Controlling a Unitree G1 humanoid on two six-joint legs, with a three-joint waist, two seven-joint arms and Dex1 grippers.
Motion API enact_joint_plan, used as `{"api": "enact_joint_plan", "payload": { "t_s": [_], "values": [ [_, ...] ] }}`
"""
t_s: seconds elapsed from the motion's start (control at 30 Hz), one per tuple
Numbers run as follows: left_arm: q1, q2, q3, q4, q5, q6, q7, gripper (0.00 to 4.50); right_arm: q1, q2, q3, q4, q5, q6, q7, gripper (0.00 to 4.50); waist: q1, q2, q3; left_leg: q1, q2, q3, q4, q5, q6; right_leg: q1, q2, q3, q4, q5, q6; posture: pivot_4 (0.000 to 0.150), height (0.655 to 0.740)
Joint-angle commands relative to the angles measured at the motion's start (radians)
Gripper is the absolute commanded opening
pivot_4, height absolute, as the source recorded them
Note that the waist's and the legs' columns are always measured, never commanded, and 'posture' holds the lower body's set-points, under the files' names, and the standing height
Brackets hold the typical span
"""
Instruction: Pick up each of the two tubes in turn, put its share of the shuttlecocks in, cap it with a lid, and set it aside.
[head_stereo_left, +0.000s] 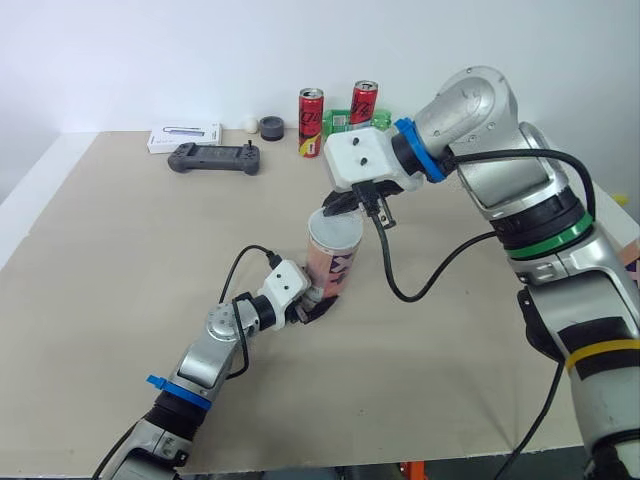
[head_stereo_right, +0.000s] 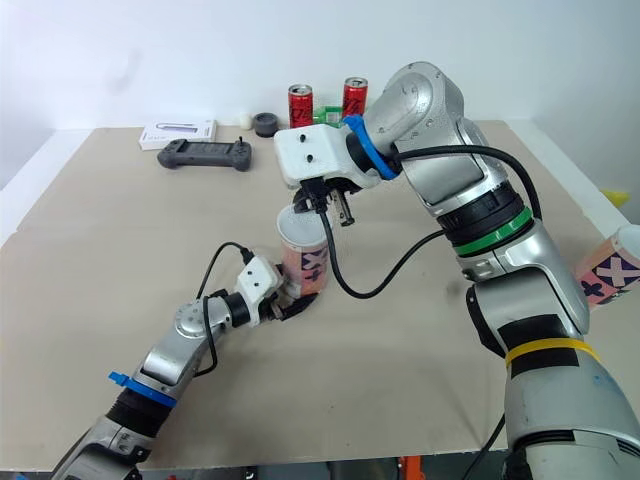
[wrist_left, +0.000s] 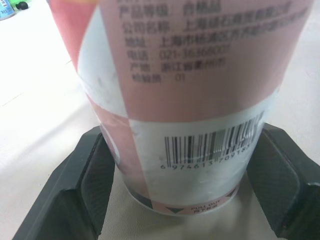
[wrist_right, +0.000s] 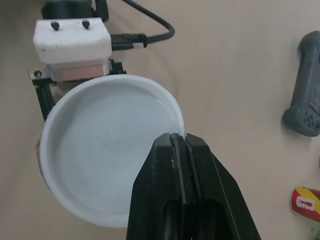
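Note:
A pink-and-white tube (head_stereo_left: 333, 262) stands upright in the middle of the tan table (head_stereo_left: 120, 260). My left gripper (head_stereo_left: 318, 300) is shut on its base, one black finger (wrist_left: 92, 187) on each side just above the tabletop. A white lid (wrist_right: 107, 150) lies over the tube's mouth. From above, my right gripper (wrist_right: 178, 139) is shut on the lid's rim. A second pink-and-white tube (head_stereo_right: 610, 270) shows at the far right edge, past the right arm.
Along the table's far edge lie a dark game controller (head_stereo_left: 215, 158), a white box (head_stereo_left: 184, 137), a small dark round piece (head_stereo_left: 271, 127) and two red cans (head_stereo_left: 311, 122). A black cable (head_stereo_left: 400, 280) hangs from my right wrist beside the tube.

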Motion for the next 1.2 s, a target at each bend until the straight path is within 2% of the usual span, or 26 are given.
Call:
{"api": "enact_joint_plan", "payload": {
  "t_s": [0.03,0.5,0.53,0.6,0.63,0.67,0.77,0.8,0.83,0.9,1.07,1.13,1.2],
  "values": [
    [0.026,0.004,-0.008,0.046,0.033,0.029,0.020,3.61,0.009,0.003,0.010,0.004,-0.027,-0.017,0.012,0.03,0.000,0.000,0.000,0.000,0.000,0.000,0.000,0.000,0.000,0.000,0.000,0.000,0.000,0.000,0.000,0.150,0.7400],
    [0.021,0.005,-0.007,0.053,0.032,0.028,0.019,3.61,0.031,0.011,0.010,0.012,-0.047,-0.096,0.013,0.03,0.000,0.000,0.000,0.001,0.000,0.000,0.000,0.000,0.000,0.001,0.000,0.000,0.000,0.000,0.000,0.150,0.7400],
    [0.021,0.005,-0.007,0.054,0.032,0.028,0.019,3.61,0.031,0.013,0.007,0.014,-0.046,-0.099,0.012,0.69,0.000,0.000,0.000,0.001,0.000,0.000,0.000,0.000,0.000,0.001,0.000,0.000,0.000,0.000,0.000,0.150,0.7400],
    [0.020,0.005,-0.006,0.056,0.032,0.027,0.019,3.61,0.030,0.017,-0.001,0.013,-0.041,-0.098,0.008,0.78,0.000,0.000,0.000,0.001,0.000,0.000,0.000,0.000,0.000,0.001,0.000,0.000,0.000,0.000,0.000,0.150,0.7400],
    [0.020,0.005,-0.006,0.056,0.032,0.026,0.019,3.61,0.030,0.020,-0.005,0.011,-0.038,-0.095,0.009,1.46,0.000,0.000,0.000,0.001,0.000,0.000,0.000,0.000,0.000,0.001,0.000,0.000,0.000,0.000,0.000,0.150,0.7400],
    [0.020,0.006,-0.005,0.056,0.032,0.026,0.019,3.61,0.029,0.022,-0.010,0.009,-0.035,-0.092,0.009,1.69,0.000,0.000,0.000,0.001,0.000,0.000,0.000,0.000,0.000,0.001,0.000,0.000,0.000,0.000,0.000,0.150,0.7400],
    [0.019,0.005,-0.005,0.058,0.032,0.025,0.019,3.61,0.026,0.028,-0.022,0.006,-0.029,-0.086,0.008,2.77,0.000,0.000,0.000,0.001,0.000,0.000,0.000,0.000,0.000,0.001,0.000,0.000,0.000,0.000,0.000,0.150,0.7400],
    [0.019,0.005,-0.005,0.058,0.032,0.025,0.019,3.61,0.025,0.030,-0.026,0.005,-0.028,-0.083,0.007,2.99,0.000,0.000,0.000,0.001,0.000,0.000,0.000,0.000,0.000,0.001,0.000,0.000,0.000,0.000,0.000,0.150,0.7400],
    [0.019,0.005,-0.005,0.058,0.032,0.024,0.019,3.61,0.023,0.033,-0.031,0.005,-0.026,-0.079,0.005,3.57,0.000,0.000,0.000,0.001,0.000,0.000,0.000,0.000,0.000,0.001,0.000,0.000,0.000,0.000,0.000,0.150,0.7400],
    [0.018,0.006,-0.005,0.059,0.032,0.023,0.018,3.61,0.010,0.044,-0.053,0.004,-0.010,-0.063,0.002,4.29,0.000,0.000,0.000,0.001,0.000,0.000,0.000,0.000,0.000,0.001,0.000,0.000,0.000,0.000,0.000,0.150,0.7400],
    [0.017,0.006,-0.004,0.059,0.032,0.022,0.019,3.61,-0.039,0.048,-0.125,-0.013,0.069,-0.006,0.021,4.29,0.000,0.000,0.000,0.001,0.000,0.000,0.000,0.000,0.000,0.001,0.000,0.000,0.000,0.000,0.000,0.150,0.7400],
    [0.018,0.007,-0.004,0.058,0.032,0.022,0.019,3.61,-0.045,0.043,-0.145,-0.027,0.106,0.028,0.032,3.87,0.000,0.000,0.000,0.000,0.000,0.000,0.000,0.000,0.000,0.000,0.000,0.000,0.000,0.000,0.000,0.150,0.7400],
    [0.019,0.007,-0.004,0.056,0.032,0.023,0.019,3.61,-0.042,0.033,-0.155,-0.033,0.126,0.050,0.037,3.22,0.000,0.000,0.000,0.000,0.000,0.000,-0.001,0.000,0.000,0.000,0.000,0.000,0.000,0.000,0.000,0.150,0.7400]
  ]
}}
